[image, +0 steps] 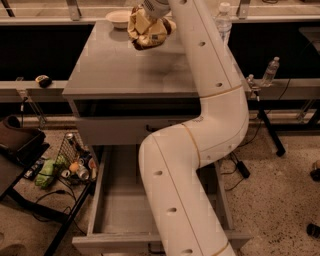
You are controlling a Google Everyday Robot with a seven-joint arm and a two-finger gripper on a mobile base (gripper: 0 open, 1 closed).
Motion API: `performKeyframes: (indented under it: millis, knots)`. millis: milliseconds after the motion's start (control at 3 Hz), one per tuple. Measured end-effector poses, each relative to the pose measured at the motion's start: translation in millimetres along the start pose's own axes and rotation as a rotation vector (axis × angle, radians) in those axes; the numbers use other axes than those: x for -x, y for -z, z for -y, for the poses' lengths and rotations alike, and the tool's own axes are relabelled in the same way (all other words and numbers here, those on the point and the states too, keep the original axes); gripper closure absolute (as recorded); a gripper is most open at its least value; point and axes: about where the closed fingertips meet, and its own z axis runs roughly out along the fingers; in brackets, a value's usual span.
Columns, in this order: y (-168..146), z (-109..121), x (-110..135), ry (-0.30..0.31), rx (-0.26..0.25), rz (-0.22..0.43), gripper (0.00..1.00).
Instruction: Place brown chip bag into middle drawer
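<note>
Glossy wrinkled foil brown chip bag [148, 33] in gripper [151, 14] at top, matt grey metal middle drawer [118, 211]

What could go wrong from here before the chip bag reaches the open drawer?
The gripper, high over the grey cabinet top, pinches the crinkled brown foil chip bag in its jaws; it could slip out. The open grey metal drawer lies below, partly hidden by the white arm, so placement may miss.

Speckled floor [280, 200], grey cabinet [115, 75], long pale bench [295, 89] behind.
</note>
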Motion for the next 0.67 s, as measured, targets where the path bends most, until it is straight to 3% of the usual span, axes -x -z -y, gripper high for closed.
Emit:
performKeyframes:
  millis: [667]
  knots:
    - [22.1,-25.4,2.4,-0.031,0.036,-0.029,1.0]
